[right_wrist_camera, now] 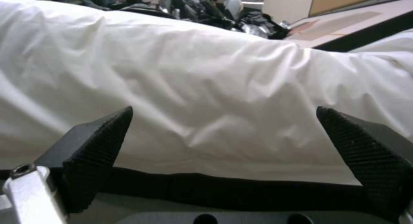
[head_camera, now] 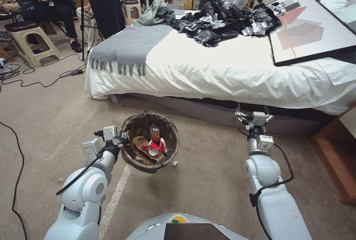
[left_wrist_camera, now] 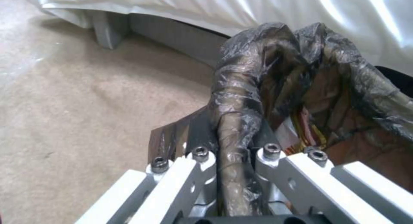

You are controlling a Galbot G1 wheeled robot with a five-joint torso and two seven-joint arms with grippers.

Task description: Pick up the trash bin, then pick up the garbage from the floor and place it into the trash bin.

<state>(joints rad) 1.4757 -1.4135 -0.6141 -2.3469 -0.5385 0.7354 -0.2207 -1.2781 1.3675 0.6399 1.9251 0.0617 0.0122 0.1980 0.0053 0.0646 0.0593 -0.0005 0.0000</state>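
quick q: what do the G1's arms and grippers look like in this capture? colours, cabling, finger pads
Both arms have glossy white, rounded shells with grey round joint caps, and a loose black cable loops along each forearm. The left gripper has silver-white slotted metal linkages with hex-head bolts. The right gripper carries a small boxy silver wrist module; its fingers are black wedge-shaped pads with fine knurled texture.

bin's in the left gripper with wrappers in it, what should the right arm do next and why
Probably bring the open right gripper down toward the small white scrap on the carpet beside the trash bin. It seems to be the one piece left on the floor, while the left gripper clamps the bin's rim with wrappers inside.
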